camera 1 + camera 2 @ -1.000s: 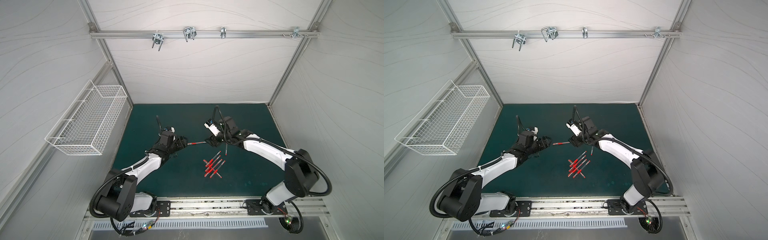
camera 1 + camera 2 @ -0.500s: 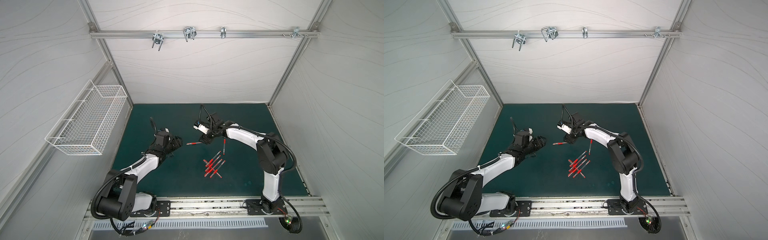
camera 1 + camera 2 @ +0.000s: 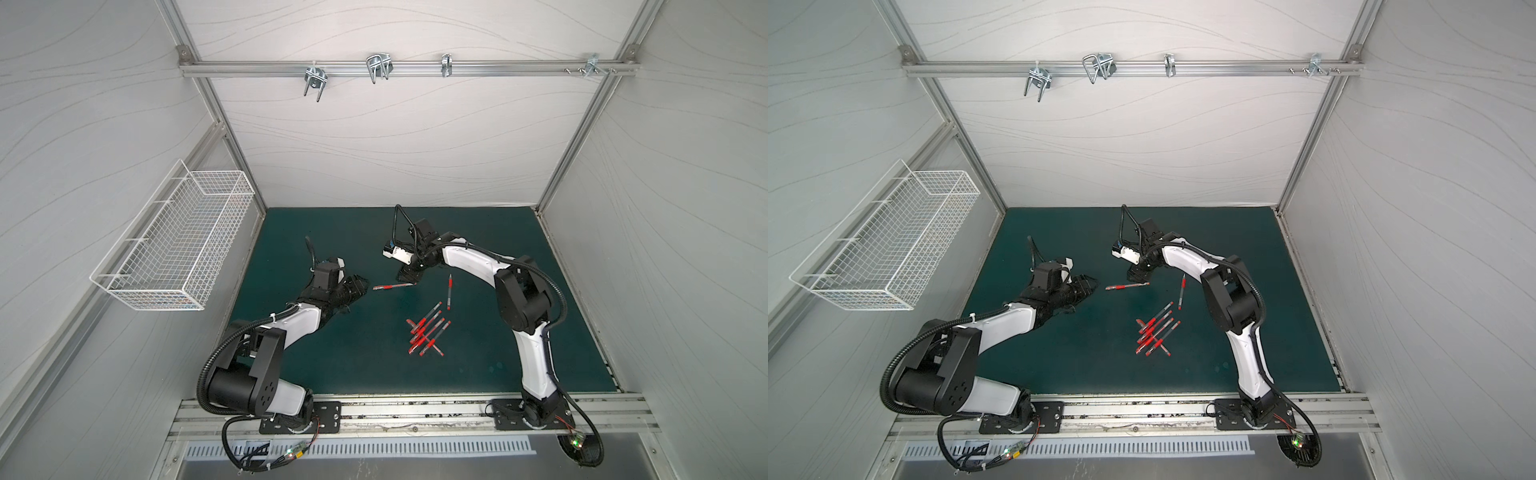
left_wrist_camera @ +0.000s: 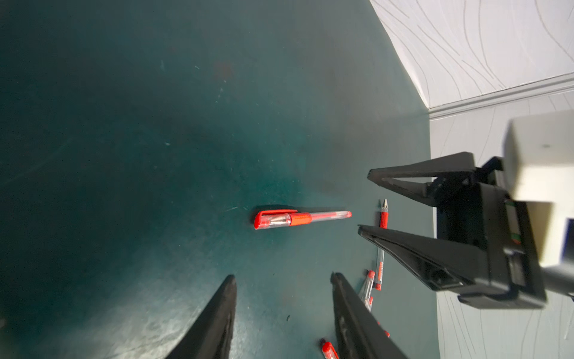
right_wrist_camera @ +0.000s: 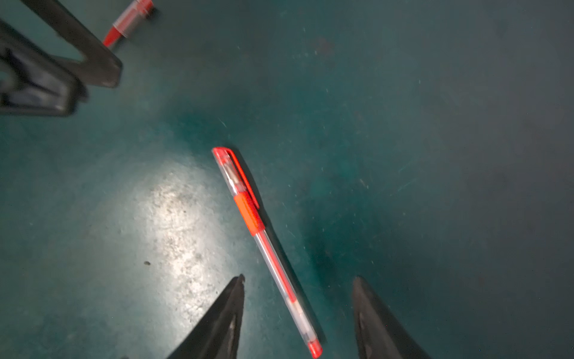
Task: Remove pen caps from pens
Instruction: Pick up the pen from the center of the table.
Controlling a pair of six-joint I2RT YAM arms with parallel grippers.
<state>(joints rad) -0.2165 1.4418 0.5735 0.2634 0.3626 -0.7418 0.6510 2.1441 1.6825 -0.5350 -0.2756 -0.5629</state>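
While the capped pen (image 3: 392,286) lies flat on the scuffed dark green mat (image 3: 332,365), the left gripper (image 4: 282,276) and right gripper (image 5: 298,277) flank it, jaws spread, holding nothing. Other pens (image 3: 428,332) are heaped nearby, with white walls (image 3: 374,145) around and a wire basket (image 3: 174,245) hung on one.

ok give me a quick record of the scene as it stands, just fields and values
surface: dark green mat
target: capped pen, flat on the mat between the two tools
cap: red cap on the pen, at the end toward the left tool
left tool: open, empty, short of the pen
right tool: open, jaws either side of the pen's plug end, not closed on it
others: pile of pens; one uncapped pen apart
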